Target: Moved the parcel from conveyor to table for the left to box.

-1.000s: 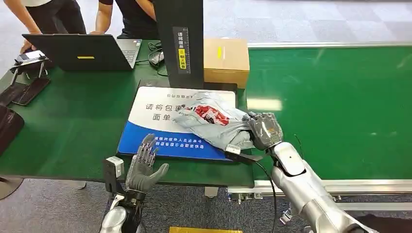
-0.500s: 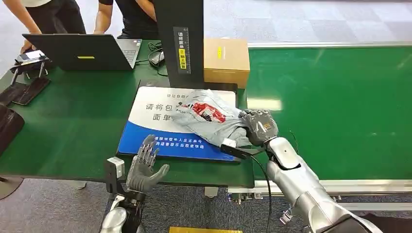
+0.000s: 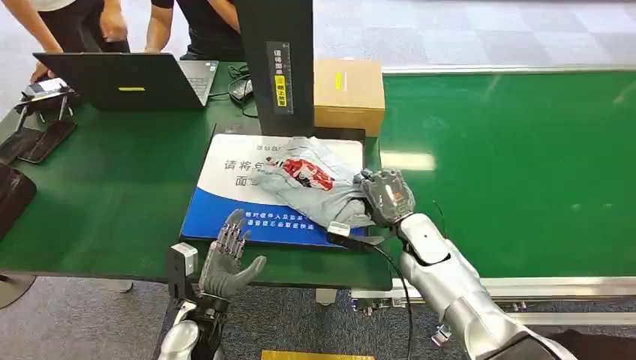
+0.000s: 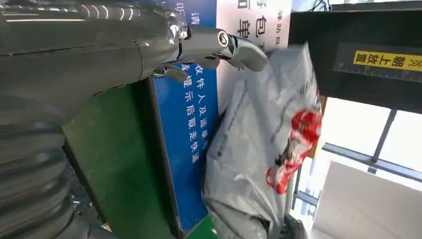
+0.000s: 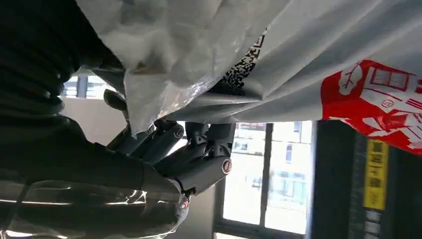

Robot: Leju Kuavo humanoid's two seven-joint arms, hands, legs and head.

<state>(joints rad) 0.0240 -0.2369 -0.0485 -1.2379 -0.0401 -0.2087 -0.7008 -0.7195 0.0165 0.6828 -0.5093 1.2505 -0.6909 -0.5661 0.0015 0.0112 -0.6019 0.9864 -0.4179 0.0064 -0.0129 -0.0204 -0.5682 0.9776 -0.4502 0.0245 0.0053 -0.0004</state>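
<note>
The right hand [image 3: 385, 196] grasps the near-right end of the grey poly-mailer parcel [image 3: 315, 178], fingers [image 5: 169, 144] curled into the crumpled plastic; in the right wrist view the bag drapes over the hand, w/ a dark printed code patch and a red graphic on it. From that hand the parcel stretches away to its left and fwd, lying over the blue-and-white placard mat [image 3: 232, 191] on the green table [image 3: 112, 195]. Whether the bag's held end rests on the mat or is lifted slightly can't be told. A black cable [image 3: 375, 251] runs under the right wrist.

The left hand [image 3: 227, 259] is released, holding nothing, fingers spread and pointing up, palm facing right, at the table's near edge. It sits just short of the mat's near-left corner, apart from the parcel, which is ahead of it and to its right. In the left wrist view the fingertips [image 4: 244, 50] reach toward the mat's printed text, w/ the parcel [image 4: 263, 149] beyond them.

Beyond the parcel stands a black post [image 3: 277, 64] w/ a yellow label; a cardboard box [image 3: 349, 94] sits right of the post. The green conveyor belt [image 3: 517, 165] lies to the right hand's right. Far left of the left hand: an open laptop [image 3: 124, 79], and people [image 3: 97, 22] standing behind the table.
</note>
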